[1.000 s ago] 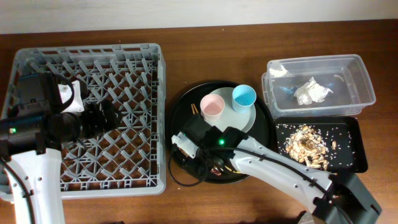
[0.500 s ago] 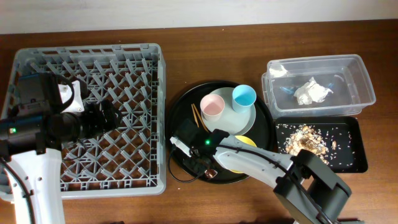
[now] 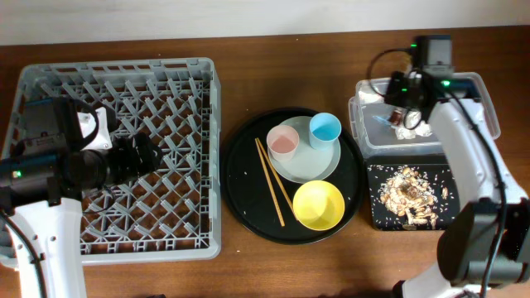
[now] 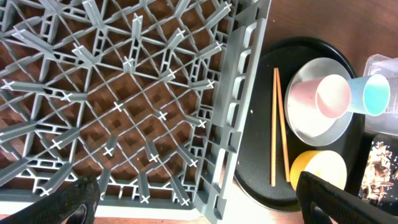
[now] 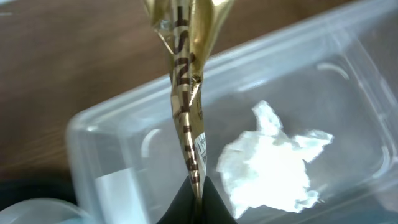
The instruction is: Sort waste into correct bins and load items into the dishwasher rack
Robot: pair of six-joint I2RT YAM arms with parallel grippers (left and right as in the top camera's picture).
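Note:
My right gripper (image 5: 198,200) is shut on the gold-brown foil wrapper (image 5: 186,93), which hangs over the clear tub (image 3: 472,99) above the white tissue (image 5: 267,162). From overhead, the right gripper (image 3: 401,101) sits over the tub's left part. The shallow black tray (image 3: 464,194) holds food scraps (image 3: 406,199). A pink cup (image 3: 282,141) and blue cup (image 3: 325,128) stand on the plate (image 3: 319,161), beside the yellow bowl (image 3: 319,204) and chopsticks (image 3: 269,182). My left gripper (image 4: 199,208) stands open over the grey rack (image 3: 116,83), holding nothing.
The cups, plate, bowl and chopsticks all rest on a large round black tray (image 3: 240,165) between the rack and the bins. Bare wooden table (image 3: 273,74) runs behind it. The left arm covers the rack's left side.
My right arm has left the round tray and swung up to the clear tub carrying the foil wrapper, uncovering the yellow bowl and chopsticks. The left arm has not moved.

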